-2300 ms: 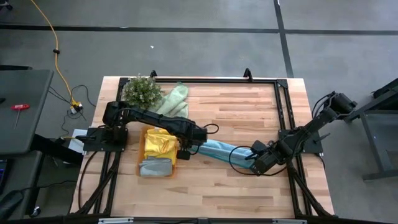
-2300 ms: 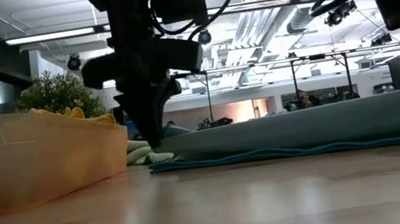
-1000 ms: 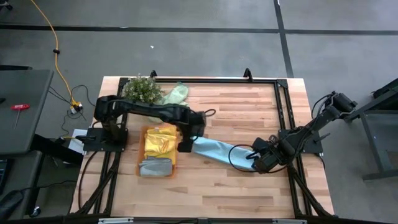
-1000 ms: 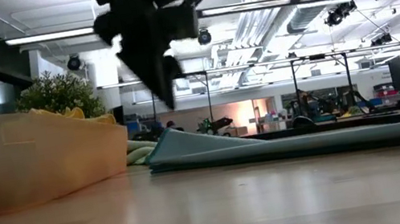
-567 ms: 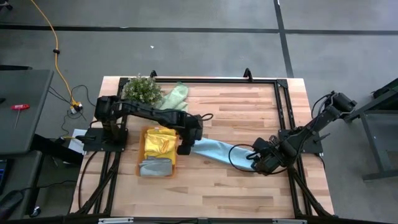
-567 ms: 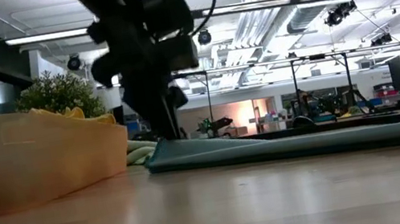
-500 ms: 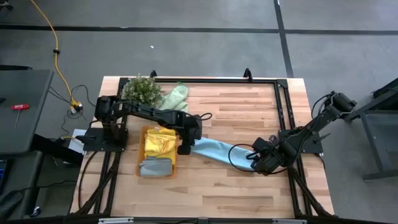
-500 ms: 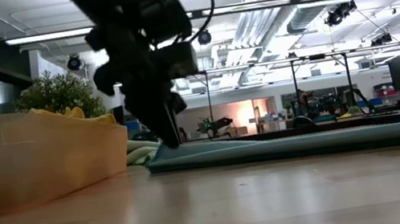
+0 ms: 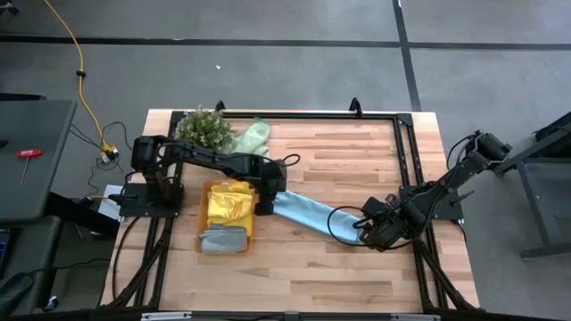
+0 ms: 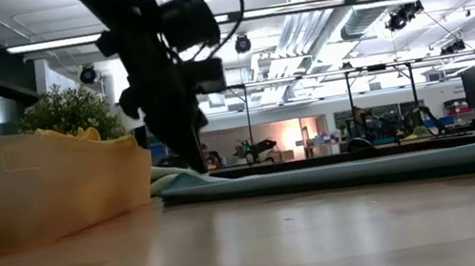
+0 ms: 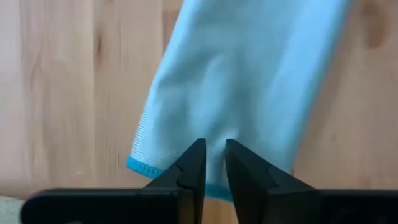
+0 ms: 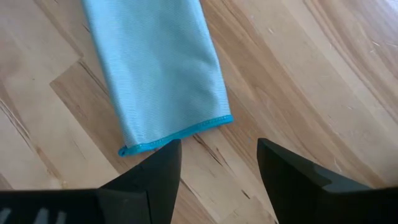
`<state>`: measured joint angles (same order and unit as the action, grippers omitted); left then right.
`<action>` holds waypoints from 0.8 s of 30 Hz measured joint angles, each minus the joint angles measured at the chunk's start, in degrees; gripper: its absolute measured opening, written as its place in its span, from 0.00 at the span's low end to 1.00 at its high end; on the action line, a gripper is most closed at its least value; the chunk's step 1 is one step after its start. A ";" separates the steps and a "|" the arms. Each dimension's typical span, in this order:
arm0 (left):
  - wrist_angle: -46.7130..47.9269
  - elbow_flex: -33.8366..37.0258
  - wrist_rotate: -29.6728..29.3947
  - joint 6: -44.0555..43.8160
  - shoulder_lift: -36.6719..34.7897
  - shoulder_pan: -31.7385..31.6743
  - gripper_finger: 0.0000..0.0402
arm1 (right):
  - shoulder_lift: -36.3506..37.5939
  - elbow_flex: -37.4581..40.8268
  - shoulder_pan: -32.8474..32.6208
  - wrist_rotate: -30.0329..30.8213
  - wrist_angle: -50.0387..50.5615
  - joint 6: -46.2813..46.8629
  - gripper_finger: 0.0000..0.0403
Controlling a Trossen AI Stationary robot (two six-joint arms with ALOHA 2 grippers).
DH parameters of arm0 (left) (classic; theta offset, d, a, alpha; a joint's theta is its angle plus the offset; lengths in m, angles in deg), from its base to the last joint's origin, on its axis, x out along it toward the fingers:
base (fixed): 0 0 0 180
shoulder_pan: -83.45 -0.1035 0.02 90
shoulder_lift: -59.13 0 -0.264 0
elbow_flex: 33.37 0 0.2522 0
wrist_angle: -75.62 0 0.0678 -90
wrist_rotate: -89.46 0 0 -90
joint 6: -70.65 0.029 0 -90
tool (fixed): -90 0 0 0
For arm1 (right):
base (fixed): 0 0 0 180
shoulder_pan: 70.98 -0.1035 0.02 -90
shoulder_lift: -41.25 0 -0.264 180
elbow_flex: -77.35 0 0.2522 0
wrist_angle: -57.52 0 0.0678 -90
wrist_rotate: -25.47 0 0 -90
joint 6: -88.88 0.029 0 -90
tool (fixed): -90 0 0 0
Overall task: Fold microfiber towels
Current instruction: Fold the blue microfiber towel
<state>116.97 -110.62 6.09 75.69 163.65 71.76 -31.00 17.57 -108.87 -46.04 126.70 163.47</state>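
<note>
Two arms bracket one light blue towel stretched across the middle of your table. At center frame in the high view, your left gripper has just snapped its fingers together from a wide spread onto the towel's near edge, and the cloth's end has drifted slightly toward the upper left since a moment ago. That reads as a fresh pinch, the first hold needed before any fold. Your right gripper, at lower right of center, waits just past the towel's other end, fingers apart.

The left wrist view alone confirms the pinch: dark fingers nearly touching, with the hemmed edge between them. The right wrist view alone shows the far hem lying free on bare wood, short of the open fingers. The high view takes in the orange tray at center left, holding a yellow towel and a grey towel, plus a pale green towel beside the plant.
</note>
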 joint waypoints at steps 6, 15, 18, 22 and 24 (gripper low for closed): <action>4.84 -4.52 0.35 3.57 -0.45 -0.21 0.24 | -0.02 0.00 0.00 -0.01 -0.02 0.02 0.50; 5.06 -6.12 -3.50 7.61 1.91 -1.21 0.38 | -0.02 0.01 0.00 0.18 -0.02 0.17 0.50; 4.76 -5.57 -5.48 8.12 3.72 -1.43 0.38 | -0.02 0.01 0.00 0.70 -0.04 0.18 0.50; 4.42 -5.52 -9.02 8.03 6.41 -1.43 0.37 | -0.02 0.00 0.00 1.57 -0.04 0.69 0.50; 3.75 -5.69 -10.28 7.12 7.41 -1.40 0.37 | -0.02 -0.01 0.02 2.36 -0.07 1.88 0.50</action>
<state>120.71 -116.31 -4.18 82.81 171.06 70.36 -31.02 17.56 -108.84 -43.68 126.63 165.35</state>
